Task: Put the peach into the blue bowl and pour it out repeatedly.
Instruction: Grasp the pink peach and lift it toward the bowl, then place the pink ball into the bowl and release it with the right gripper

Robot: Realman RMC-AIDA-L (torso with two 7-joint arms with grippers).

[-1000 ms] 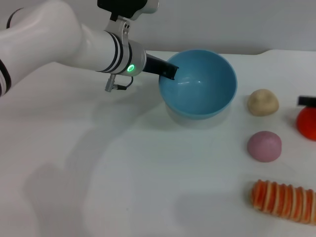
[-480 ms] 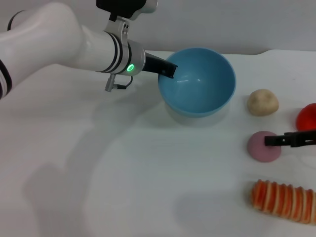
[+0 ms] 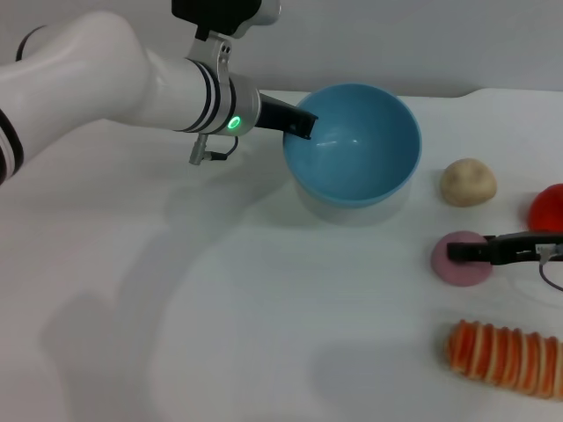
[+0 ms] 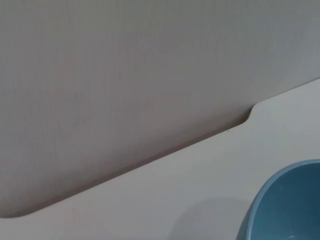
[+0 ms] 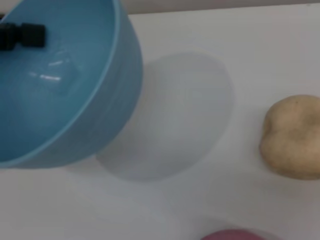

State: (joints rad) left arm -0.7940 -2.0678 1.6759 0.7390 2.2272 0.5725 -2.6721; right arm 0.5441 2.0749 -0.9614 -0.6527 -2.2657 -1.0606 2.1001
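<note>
The peach (image 3: 461, 260), a small round pink-mauve fruit, lies on the white surface (image 3: 264, 334) at the robot's right, in front of the beige lumpy ball (image 3: 468, 182). Compared with half a second ago it has shifted a little toward the left, and the black fingers of the right pincer (image 3: 466, 251) have come further over it from the right edge. I judge that the right arm is closing in for the grasp and nudged the fruit while doing so, so the peach is not yet secured and the putting-in step is not done.

Going from left to right: the left pincer (image 3: 303, 126) is clamped on the far-left rim of the light blue, smooth, deep plastic bowl (image 3: 356, 145) and holds it tilted, its mouth turned toward the camera and raised off the surface, with a pale shadow under it. The bowl is empty; in the right wrist view only the dark finger shows inside it. Then come the beige ball, the peach under the right pincer, a bright red round fruit (image 3: 548, 207) at the edge, and an orange ribbed object (image 3: 506, 358) in front. Whether the right pincer is released or clenched on the peach, I cannot tell.
</note>
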